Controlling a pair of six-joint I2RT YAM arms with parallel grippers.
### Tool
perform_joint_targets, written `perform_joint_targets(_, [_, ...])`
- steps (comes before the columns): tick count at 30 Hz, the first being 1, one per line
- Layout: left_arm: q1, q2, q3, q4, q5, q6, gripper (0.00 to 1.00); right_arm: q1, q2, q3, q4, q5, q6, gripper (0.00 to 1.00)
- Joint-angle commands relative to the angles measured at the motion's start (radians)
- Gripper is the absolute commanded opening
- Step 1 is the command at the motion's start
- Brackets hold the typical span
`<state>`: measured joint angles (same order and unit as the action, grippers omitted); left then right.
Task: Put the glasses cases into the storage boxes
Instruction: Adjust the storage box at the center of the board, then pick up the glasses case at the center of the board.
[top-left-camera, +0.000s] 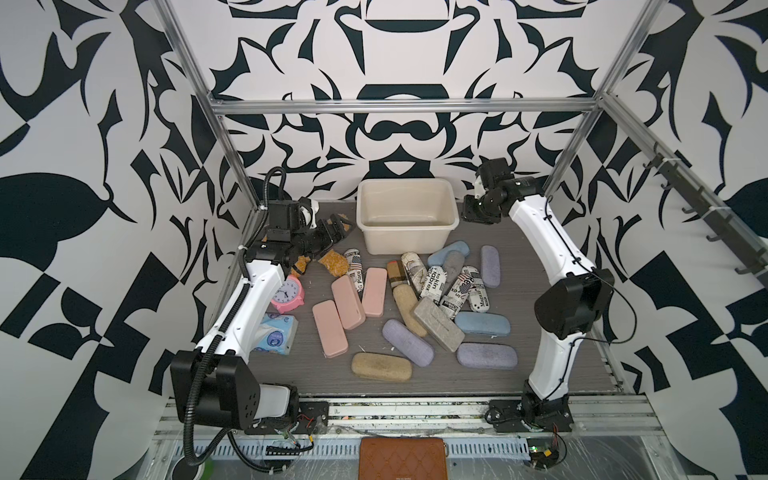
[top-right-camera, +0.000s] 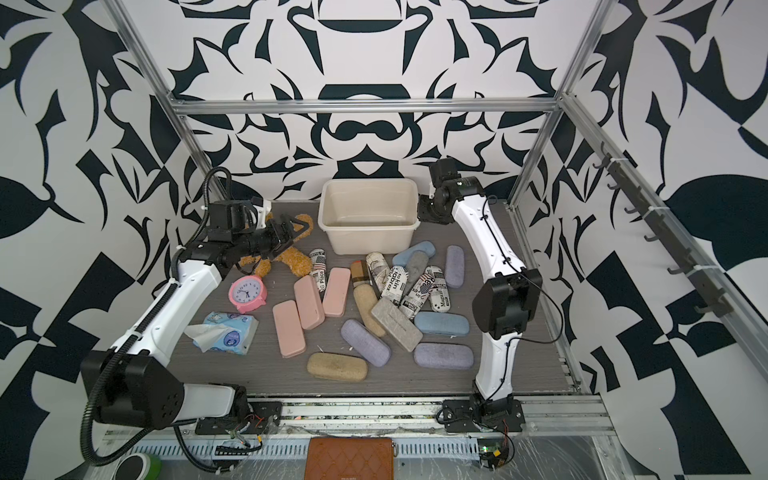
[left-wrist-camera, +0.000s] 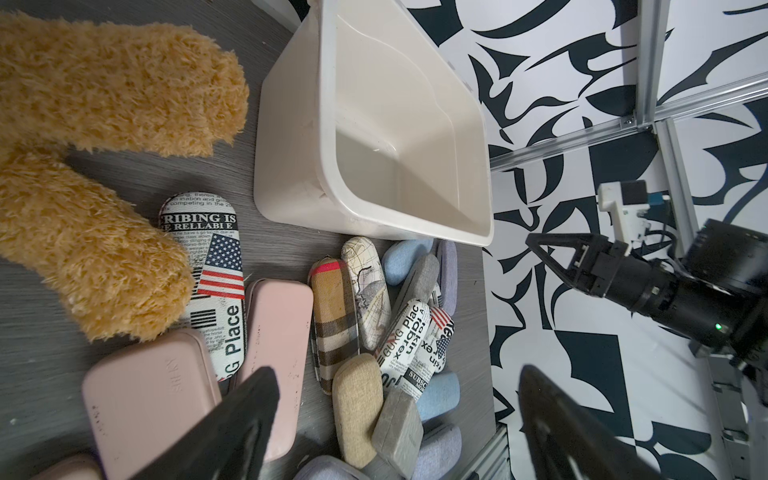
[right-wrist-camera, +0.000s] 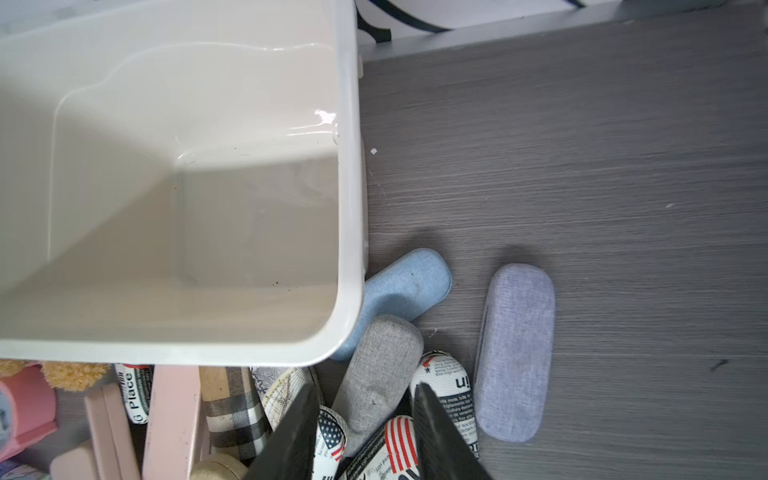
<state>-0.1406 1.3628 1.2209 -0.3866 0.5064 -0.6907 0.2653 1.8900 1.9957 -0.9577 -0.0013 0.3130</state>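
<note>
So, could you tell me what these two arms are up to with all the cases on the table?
The two robot arms are meant to move the oblong glasses cases, in pink, lilac, blue, grey, tan and newsprint, into the cream-white rectangular plastic tub. None is in yet: the tub is empty and the cases lie scattered on the grey wood-grain table in front of it. The left gripper is open near the tan fuzzy plush toy. The right gripper is open beside one end of the tub. Neither holds anything.

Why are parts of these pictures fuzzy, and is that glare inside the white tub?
Right wrist view: yes, glare on the wall of the cream tub; the near jaws are blurred. Left wrist view: jaws blurred too. Both top views: sharp, evenly lit.
</note>
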Motion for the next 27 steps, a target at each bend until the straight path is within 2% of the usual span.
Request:
perform_joint_targets(1, [-0.003, -0.013, -0.012, 0.000, 0.018, 0.000, 0.94, 0.101, -0.185, -0.202, 0.141, 0.129, -0.031, 0.69])
perform_joint_targets(2, [-0.003, -0.014, -0.014, 0.001, 0.018, -0.001, 0.93, 0.127, -0.251, -0.297, 0.205, 0.147, -0.039, 0.81])
perform_joint_targets(3, [-0.004, -0.014, -0.018, 0.004, 0.017, -0.004, 0.93, 0.155, -0.314, -0.385, 0.259, 0.183, -0.038, 0.98])
perform_joint_targets(5, [-0.003, -0.014, -0.027, 0.016, 0.023, -0.014, 0.94, 0.198, -0.419, -0.528, 0.334, 0.269, -0.037, 0.99])
perform_joint_targets(9, [-0.004, -0.010, -0.029, 0.023, 0.043, -0.024, 0.94, 0.236, -0.580, -0.701, 0.311, 0.204, -0.011, 0.75])
perform_joint_targets(11, [-0.004, -0.011, -0.032, 0.025, 0.048, -0.027, 0.94, 0.274, -0.609, -0.739, 0.268, 0.103, -0.033, 0.29])
perform_joint_targets(12, [-0.004, -0.011, -0.032, 0.025, 0.050, -0.029, 0.94, 0.305, -0.614, -0.749, 0.240, 0.071, -0.043, 0.26])
perform_joint_targets(13, [-0.005, -0.013, -0.032, 0.027, 0.054, -0.029, 0.94, 0.333, -0.615, -0.755, 0.223, 0.034, -0.063, 0.27])
perform_joint_targets(15, [-0.004, -0.015, -0.033, 0.032, 0.064, -0.030, 0.94, 0.427, -0.595, -0.763, 0.184, -0.016, -0.101, 0.38])
perform_joint_targets(18, [-0.004, -0.022, -0.040, 0.031, 0.038, -0.043, 0.95, 0.611, -0.520, -0.732, 0.142, 0.006, -0.190, 0.52])
perform_joint_targets(20, [-0.002, -0.017, -0.032, 0.007, 0.003, -0.049, 0.95, 0.694, -0.453, -0.706, 0.136, -0.012, -0.239, 0.53])
perform_joint_targets(23, [0.005, -0.002, 0.003, -0.075, -0.061, -0.043, 0.97, 0.756, -0.362, -0.663, 0.145, -0.086, -0.280, 0.57])
perform_joint_targets(27, [0.031, -0.002, 0.009, -0.098, -0.085, -0.043, 0.99, 0.843, -0.236, -0.591, 0.151, -0.046, -0.329, 0.62])
